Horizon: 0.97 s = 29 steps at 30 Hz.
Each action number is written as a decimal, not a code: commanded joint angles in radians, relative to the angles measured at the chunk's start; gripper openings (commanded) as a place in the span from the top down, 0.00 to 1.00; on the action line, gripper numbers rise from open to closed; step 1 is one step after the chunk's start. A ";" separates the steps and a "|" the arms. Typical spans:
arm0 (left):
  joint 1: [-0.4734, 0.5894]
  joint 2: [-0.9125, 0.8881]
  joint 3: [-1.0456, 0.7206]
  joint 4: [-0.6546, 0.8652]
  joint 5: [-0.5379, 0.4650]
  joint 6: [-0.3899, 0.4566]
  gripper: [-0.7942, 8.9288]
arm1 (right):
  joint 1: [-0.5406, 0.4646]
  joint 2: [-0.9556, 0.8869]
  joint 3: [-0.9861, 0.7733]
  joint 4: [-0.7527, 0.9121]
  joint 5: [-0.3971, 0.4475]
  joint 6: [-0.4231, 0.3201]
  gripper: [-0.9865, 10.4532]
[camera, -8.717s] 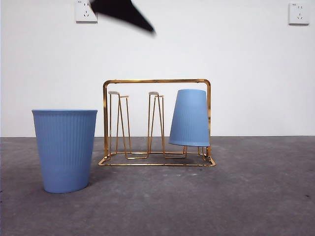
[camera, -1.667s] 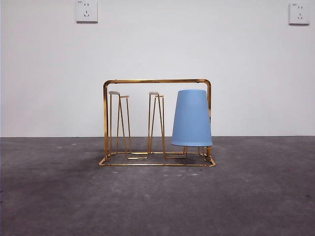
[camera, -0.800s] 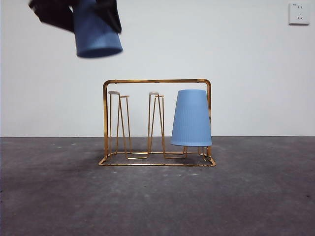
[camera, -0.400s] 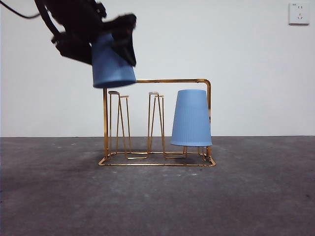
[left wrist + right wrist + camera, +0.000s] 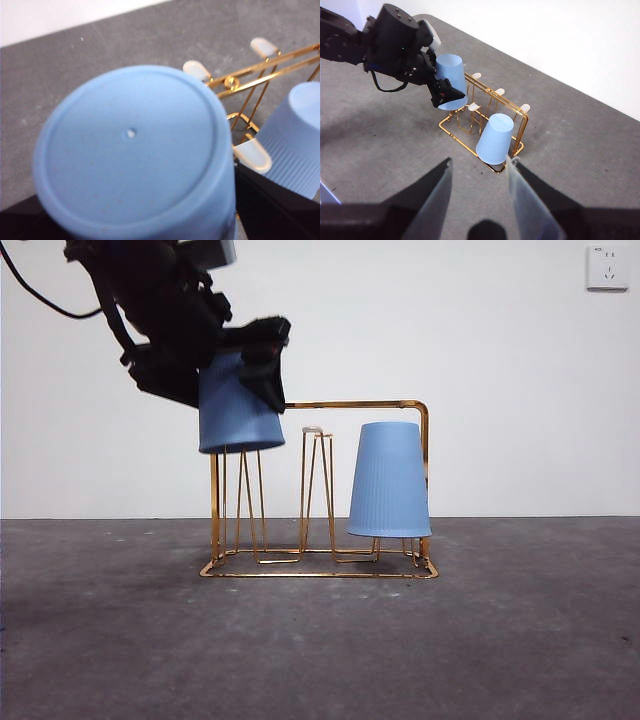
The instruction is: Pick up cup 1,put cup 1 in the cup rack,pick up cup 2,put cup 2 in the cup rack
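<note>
Front view, held cup: I see the left gripper [image 5: 245, 365] clamped on an upside-down blue cup [image 5: 238, 410], mouth downward, hanging over the left end of the cup rack [image 5: 318, 490].
Front view, cup and pegs: the cup's rim hides the tips of the leftmost pegs, so I cannot tell whether it touches them.
Front view, racked cup: a second blue cup [image 5: 390, 480] sits inverted at the rack's right end, just inside the gold handle frame.
Front view, middle pegs: bare, between the two cups.
Front view, table: the rack stands on a dark grey table [image 5: 520, 640].
Left wrist view, held cup: I look onto the flat base of the held cup [image 5: 132, 150], which fills most of the picture; my black jaws press its sides.
Left wrist view, rack: white peg tips [image 5: 252, 155] lie just beside the cup, and the racked cup [image 5: 295, 137] is beyond them.
Right wrist view, right gripper: I have the right gripper [image 5: 480, 192] spread open and holding nothing, well apart from the rack [image 5: 487, 120].
Right wrist view, left arm: it holds its cup [image 5: 451, 80] over the rack's far end; the other cup [image 5: 495, 139] is on the near end.
</note>
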 commanded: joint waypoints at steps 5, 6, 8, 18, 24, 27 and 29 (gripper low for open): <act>0.004 0.055 -0.007 0.024 -0.007 -0.006 0.92 | 0.000 -0.002 -0.004 -0.020 0.005 0.012 0.75; 0.005 0.061 -0.007 0.023 -0.007 -0.006 0.92 | 0.000 -0.002 -0.004 -0.021 0.005 0.012 0.75; 0.006 0.080 -0.007 0.023 -0.007 -0.006 0.92 | 0.000 -0.002 -0.004 -0.022 0.005 0.012 0.75; 0.006 0.149 -0.007 0.022 -0.015 -0.007 0.92 | 0.000 -0.002 -0.004 -0.037 0.005 0.012 0.75; 0.006 0.175 -0.007 0.009 -0.030 -0.011 0.93 | 0.000 -0.002 -0.004 -0.037 0.005 0.012 0.75; 0.006 0.177 -0.007 0.000 -0.030 -0.011 0.93 | 0.000 -0.002 -0.004 -0.037 0.005 0.012 0.75; 0.007 0.177 -0.007 -0.011 -0.030 -0.011 0.92 | 0.000 -0.002 -0.004 -0.037 0.005 0.012 0.75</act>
